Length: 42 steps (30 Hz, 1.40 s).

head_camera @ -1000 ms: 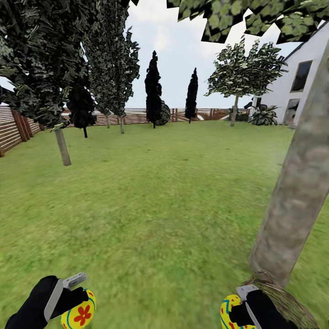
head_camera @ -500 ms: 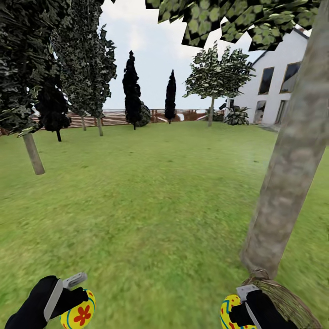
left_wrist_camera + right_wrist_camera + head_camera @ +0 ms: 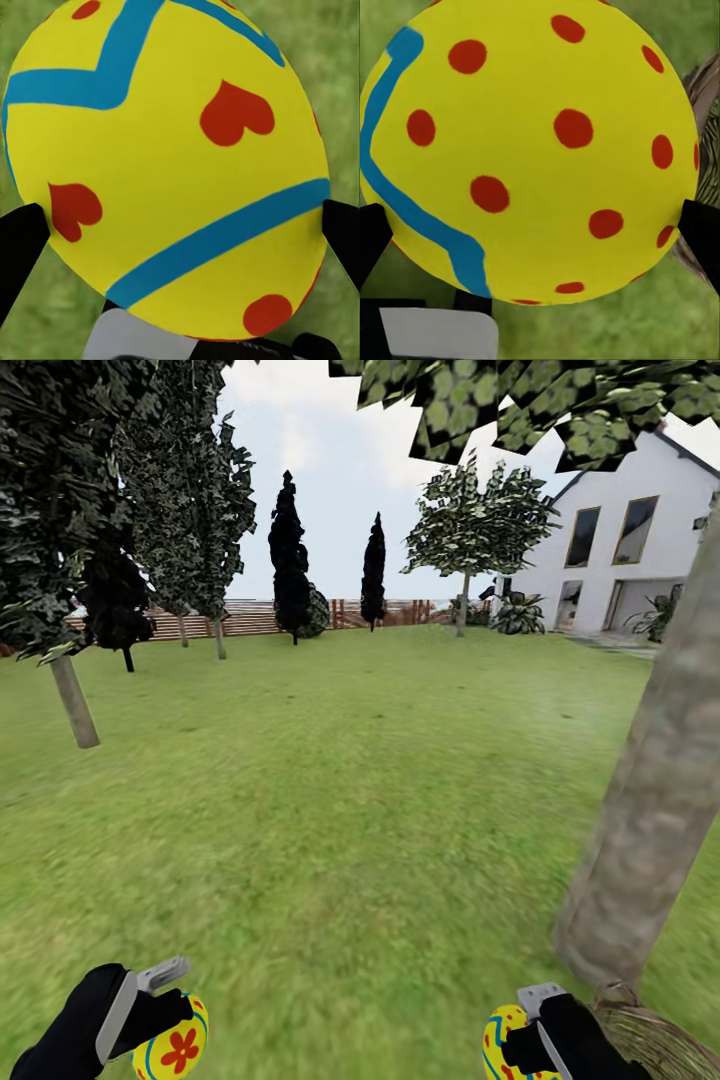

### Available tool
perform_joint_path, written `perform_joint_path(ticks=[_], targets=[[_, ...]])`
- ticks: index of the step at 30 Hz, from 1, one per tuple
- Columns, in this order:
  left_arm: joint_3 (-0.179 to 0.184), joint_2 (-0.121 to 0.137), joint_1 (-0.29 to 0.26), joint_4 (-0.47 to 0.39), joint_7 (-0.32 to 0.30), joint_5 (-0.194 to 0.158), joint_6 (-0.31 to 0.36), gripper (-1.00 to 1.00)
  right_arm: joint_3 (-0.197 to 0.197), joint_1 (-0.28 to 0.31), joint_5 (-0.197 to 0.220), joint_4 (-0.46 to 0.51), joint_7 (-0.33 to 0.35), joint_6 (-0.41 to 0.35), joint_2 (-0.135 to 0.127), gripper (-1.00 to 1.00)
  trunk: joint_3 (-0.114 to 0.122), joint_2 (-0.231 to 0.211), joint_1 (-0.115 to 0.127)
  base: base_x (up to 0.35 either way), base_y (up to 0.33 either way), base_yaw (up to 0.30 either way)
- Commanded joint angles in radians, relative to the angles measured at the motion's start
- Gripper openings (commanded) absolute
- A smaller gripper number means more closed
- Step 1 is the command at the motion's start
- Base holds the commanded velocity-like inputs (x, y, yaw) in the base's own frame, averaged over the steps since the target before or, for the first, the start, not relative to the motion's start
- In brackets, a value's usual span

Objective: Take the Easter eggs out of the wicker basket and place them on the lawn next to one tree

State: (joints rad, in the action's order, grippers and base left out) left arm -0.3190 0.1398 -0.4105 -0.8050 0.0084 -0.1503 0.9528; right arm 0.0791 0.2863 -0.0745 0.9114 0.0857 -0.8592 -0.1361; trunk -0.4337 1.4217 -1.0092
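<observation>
Head view: left claw (image 3: 150, 1010) at 7 o'clock, clamped on flower-painted Easter egg (image 3: 175, 1042). Right claw (image 3: 535, 1032) at 5 o'clock, gripping second egg (image 3: 503, 1038). Wicker basket (image 3: 655, 1040) just beside right claw, at foot of grey-brown tree trunk (image 3: 650, 830). Lawn (image 3: 340, 790) ahead; fence (image 3: 250, 618), white house (image 3: 620, 550) at 1 o'clock.

Left wrist view: heart-and-stripe egg (image 3: 169, 165) pinched between black fingers (image 3: 19, 247).

Right wrist view: red-dotted egg (image 3: 532, 150) held between fingers (image 3: 701, 240); basket edge (image 3: 706, 112) close behind.

Camera swung since a second ago: tree (image 3: 655, 830) trunk sits further toward right edge than half a second back, wicker basket (image 3: 655, 1035) lower at corner, more of white house (image 3: 625, 545) visible
</observation>
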Motion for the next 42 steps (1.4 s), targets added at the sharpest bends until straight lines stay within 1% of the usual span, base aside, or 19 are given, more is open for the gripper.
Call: perform_joint_path(ticks=[1, 15, 31, 33, 42], targets=[[-0.002, 0.0, -0.001, -0.001, 0.001, -0.004, 0.004, -1.0, 0.001, 0.001, -0.008, 0.001, 0.008, -0.005, -0.002, -1.0, 0.002, -0.007, 0.003, 0.337, 0.034, 0.0], [-0.005, 0.0, -0.001, -0.001, 0.001, -0.005, 0.004, -1.0, 0.001, 0.001, -0.008, 0.001, 0.009, -0.006, -0.002, -1.0, 0.046, -0.105, 0.057, 0.343, 0.002, 0.0], [0.0, 0.0, -0.001, -0.001, 0.001, -0.003, 0.004, -1.0, 0.005, 0.001, -0.009, 0.001, 0.008, -0.011, 0.0, -1.0, 0.12, -0.217, 0.118, 0.343, 0.0, -0.055], [0.0, 0.0, -0.001, 0.0, 0.0, -0.003, 0.004, -1.0, 0.005, 0.001, -0.009, 0.0, 0.008, -0.011, 0.0, -1.0, 0.121, -0.217, 0.118, 0.343, 0.0, -0.005], [-0.001, 0.0, -0.001, 0.0, -0.001, -0.003, 0.004, -1.0, 0.001, 0.001, -0.008, 0.001, 0.008, -0.011, -0.001, -1.0, 0.149, -0.28, 0.153, 0.333, 0.018, 0.0]])
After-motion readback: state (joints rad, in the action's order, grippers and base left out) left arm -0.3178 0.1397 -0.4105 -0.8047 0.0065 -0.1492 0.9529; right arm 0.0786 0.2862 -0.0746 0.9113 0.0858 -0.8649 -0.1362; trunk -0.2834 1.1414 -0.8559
